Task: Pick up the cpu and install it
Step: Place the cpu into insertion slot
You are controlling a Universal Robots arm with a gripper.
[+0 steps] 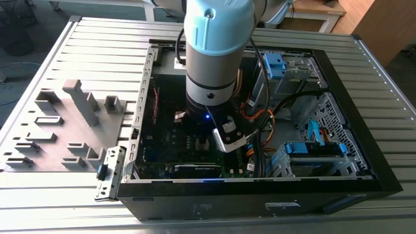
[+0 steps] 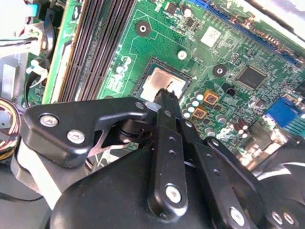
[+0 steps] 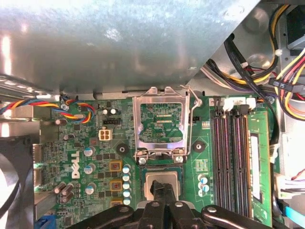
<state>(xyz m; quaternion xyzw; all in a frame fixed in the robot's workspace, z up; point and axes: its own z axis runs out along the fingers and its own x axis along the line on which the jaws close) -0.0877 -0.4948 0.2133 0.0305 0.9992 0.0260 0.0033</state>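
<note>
The claw (image 2: 167, 94), pinched shut and holding nothing, is standing on the cpu (image 2: 155, 85) in its socket (image 2: 171, 67), where pushing off-centre could be tilting it.

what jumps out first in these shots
The big grey robot arm reaching into the open computer case in the exterior view. In both wrist views, its shut gripper points at the silvery cpu lying flat on the green motherboard, beside the flipped-open metal frame.
</note>
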